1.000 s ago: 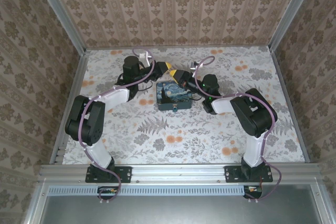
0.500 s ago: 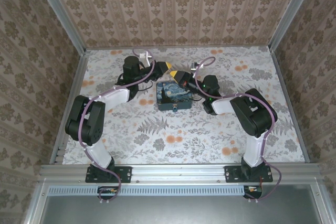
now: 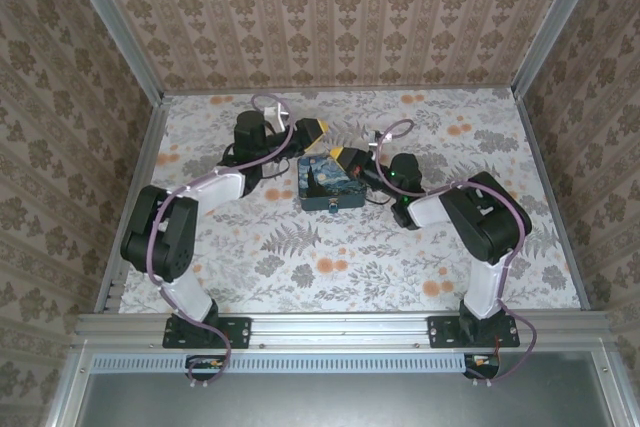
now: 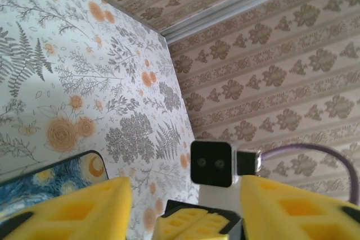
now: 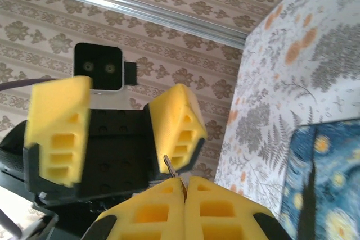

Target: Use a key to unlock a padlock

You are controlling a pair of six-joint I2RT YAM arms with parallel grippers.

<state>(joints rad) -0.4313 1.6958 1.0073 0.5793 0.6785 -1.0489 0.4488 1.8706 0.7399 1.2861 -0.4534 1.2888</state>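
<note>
We catch right gripper (image 5: 184, 188) clamped on thin dark metallic key (image 5: 170, 167), tip facing wide-parted jaws of left gripper (image 5: 117, 133); key-carrying step, insertion next demands fine alignment

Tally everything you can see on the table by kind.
Grippers: 2, the left gripper open and the right gripper shut
Key: 1, pinched in the right gripper
Box: 1, blue
Total: 4

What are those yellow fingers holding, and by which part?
The right fingers pinch the key by one end, a thin sliver poking out. The left fingers stand apart, holding nothing.
</note>
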